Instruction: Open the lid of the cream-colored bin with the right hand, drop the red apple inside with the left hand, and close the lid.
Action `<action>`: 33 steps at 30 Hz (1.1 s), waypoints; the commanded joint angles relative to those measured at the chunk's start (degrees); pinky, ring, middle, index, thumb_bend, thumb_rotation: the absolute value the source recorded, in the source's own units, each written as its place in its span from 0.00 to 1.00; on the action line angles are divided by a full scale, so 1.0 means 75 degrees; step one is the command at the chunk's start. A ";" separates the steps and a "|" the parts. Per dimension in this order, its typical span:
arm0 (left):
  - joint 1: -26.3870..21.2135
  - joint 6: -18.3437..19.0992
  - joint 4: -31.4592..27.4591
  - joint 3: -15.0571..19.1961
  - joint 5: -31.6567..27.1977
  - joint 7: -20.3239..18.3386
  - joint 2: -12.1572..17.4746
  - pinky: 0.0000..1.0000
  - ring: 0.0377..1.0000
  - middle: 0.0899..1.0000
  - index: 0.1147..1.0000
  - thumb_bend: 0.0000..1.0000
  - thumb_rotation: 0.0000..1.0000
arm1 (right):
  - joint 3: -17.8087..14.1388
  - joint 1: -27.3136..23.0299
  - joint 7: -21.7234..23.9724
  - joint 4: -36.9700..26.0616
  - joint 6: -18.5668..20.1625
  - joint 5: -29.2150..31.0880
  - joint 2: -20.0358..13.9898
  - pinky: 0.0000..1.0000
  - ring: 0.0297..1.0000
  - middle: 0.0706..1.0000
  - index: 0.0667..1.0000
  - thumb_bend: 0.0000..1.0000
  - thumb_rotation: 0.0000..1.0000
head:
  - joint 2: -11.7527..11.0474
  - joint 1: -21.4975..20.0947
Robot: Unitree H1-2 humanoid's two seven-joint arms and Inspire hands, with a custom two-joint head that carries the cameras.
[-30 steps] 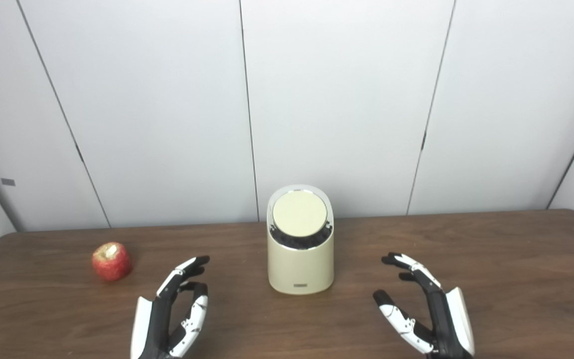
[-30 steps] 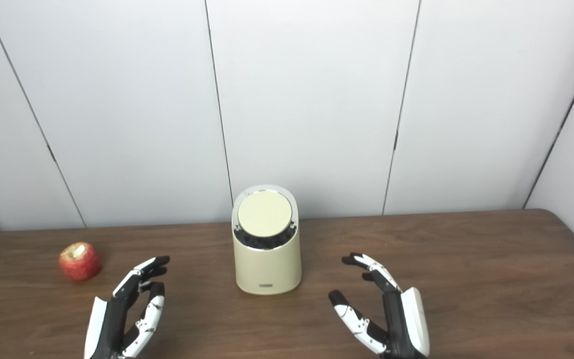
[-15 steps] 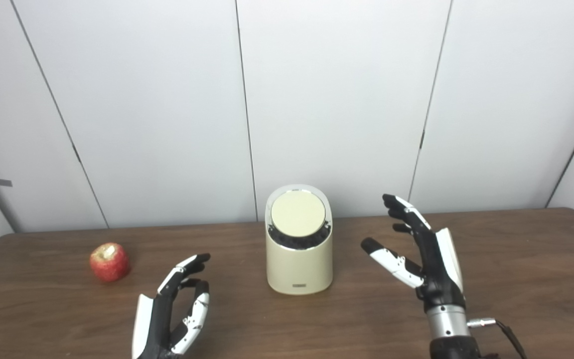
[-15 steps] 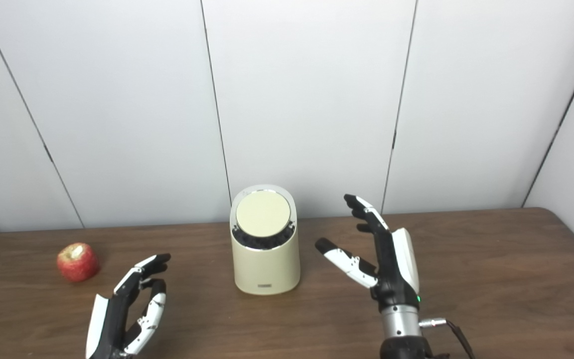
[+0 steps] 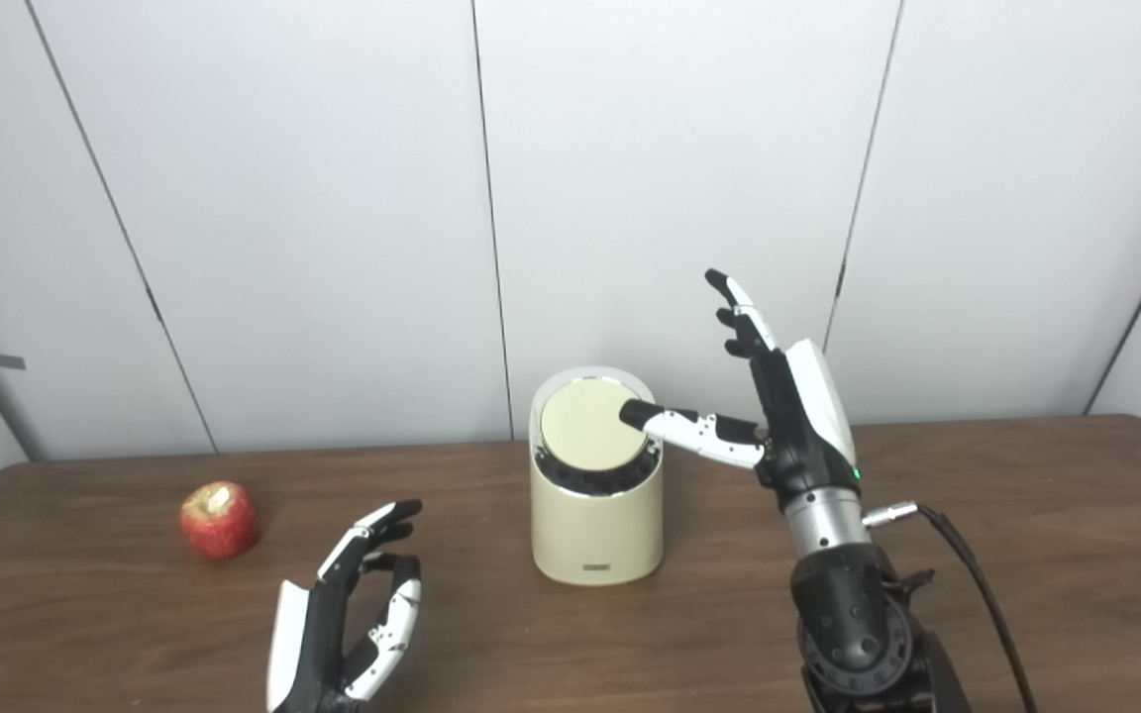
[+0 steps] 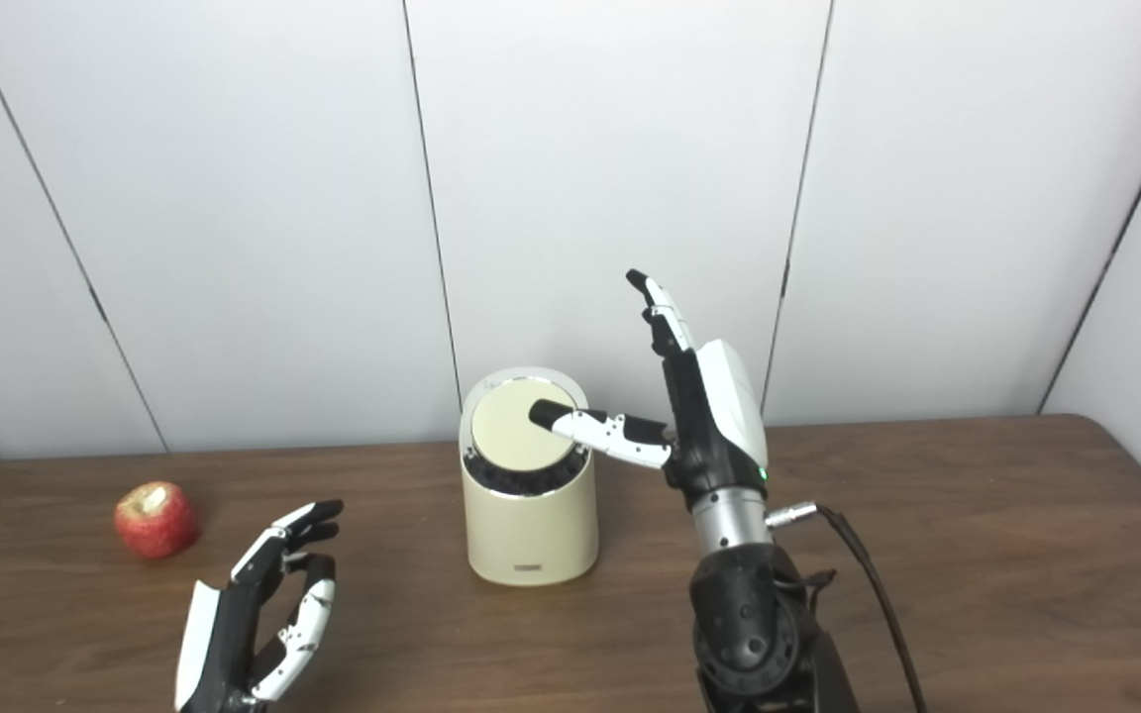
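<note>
The cream-colored bin stands at the middle of the brown table, its round lid tilted toward me and shut. My right hand is raised just right of the bin, open, fingers pointing up. Its thumb reaches left over the lid's right edge; I cannot tell whether it touches. The red apple sits on the table at the far left, its pale top showing. My left hand is open and empty, low near the front edge, right of the apple and left of the bin.
The table is dark brown wood, with its right corner rounded at the back. A white panelled wall stands close behind it. A black cable trails from my right wrist.
My right hand rose from low over the table and moved left to the bin, bringing its thumb over the lid. The left hand, apple and bin stayed put.
</note>
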 commanded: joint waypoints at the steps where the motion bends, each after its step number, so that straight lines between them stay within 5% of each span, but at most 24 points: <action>1: 0.0008 -0.0252 0.0138 -0.0064 0.0070 0.0085 -0.0084 0.67 0.77 0.79 0.76 0.15 0.50 | 0.0031 -0.0466 0.0009 0.0134 0.0031 -0.0056 -0.0022 0.86 0.94 0.97 0.98 0.96 0.52 | 0.0011 -0.0005; 7: 0.0030 -0.0171 0.0071 -0.0077 0.0119 0.0090 -0.0118 0.68 0.77 0.79 0.76 0.17 0.51 | 0.0131 -0.0968 -0.0232 0.0940 0.0090 -0.0302 -0.0027 0.70 0.87 1.00 1.00 0.96 0.49 | 0.0022 -0.0021; 10: 0.0025 -0.0210 0.0086 -0.0083 0.0147 0.0112 -0.0120 0.68 0.77 0.79 0.76 0.16 0.52 | 0.0237 -0.1129 -0.0299 0.1160 0.0248 -0.0568 -0.0049 0.74 0.88 1.00 1.00 0.95 0.47 | 0.0027 -0.0025; 13: 0.0017 -0.0239 0.0099 -0.0091 0.0183 0.0129 -0.0121 0.68 0.77 0.79 0.75 0.16 0.49 | 0.0291 -0.1249 -0.0397 0.1411 0.0312 -0.0674 -0.0042 0.87 0.92 1.00 1.00 0.94 0.46 | 0.0027 -0.0022; 22: 0.0024 -0.0208 0.0066 -0.0098 0.0246 0.0130 -0.0153 0.68 0.77 0.78 0.75 0.17 0.52 | 0.0371 -0.1650 -0.0798 0.2610 0.0140 -0.0737 -0.0199 0.97 0.98 1.00 1.00 0.90 0.42 | 0.0091 0.0009; 33: -0.0017 -0.0190 0.0064 -0.0087 0.0254 0.0132 -0.0206 0.67 0.76 0.79 0.75 0.17 0.56 | 0.0729 -0.1783 -0.1083 0.3273 0.0351 -0.1023 -0.0528 0.96 1.00 1.00 1.00 0.99 0.16 | 0.0146 0.0011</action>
